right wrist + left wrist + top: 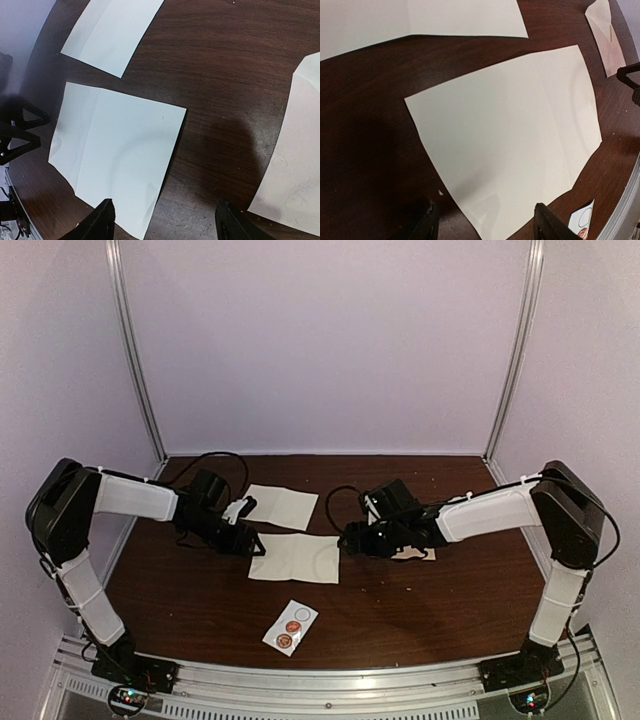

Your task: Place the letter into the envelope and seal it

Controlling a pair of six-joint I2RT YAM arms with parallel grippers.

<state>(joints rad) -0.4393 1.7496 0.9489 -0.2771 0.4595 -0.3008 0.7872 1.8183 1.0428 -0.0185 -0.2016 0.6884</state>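
A folded cream letter sheet (295,557) lies flat mid-table, and also shows in the left wrist view (510,145) and the right wrist view (120,160). The pale pinkish envelope (416,554) lies to its right, mostly hidden under my right arm. Its flap end shows in the left wrist view (607,40) and part of its body in the right wrist view (295,165). My left gripper (255,543) (487,225) is open and empty, low over the sheet's left edge. My right gripper (345,540) (165,225) is open and empty, low over the sheet's right edge.
A second cream sheet (280,506) (420,20) (112,32) lies behind the first. A small white sticker strip with two round stickers (290,627) (582,220) lies near the front edge. White walls enclose the dark wooden table (430,610).
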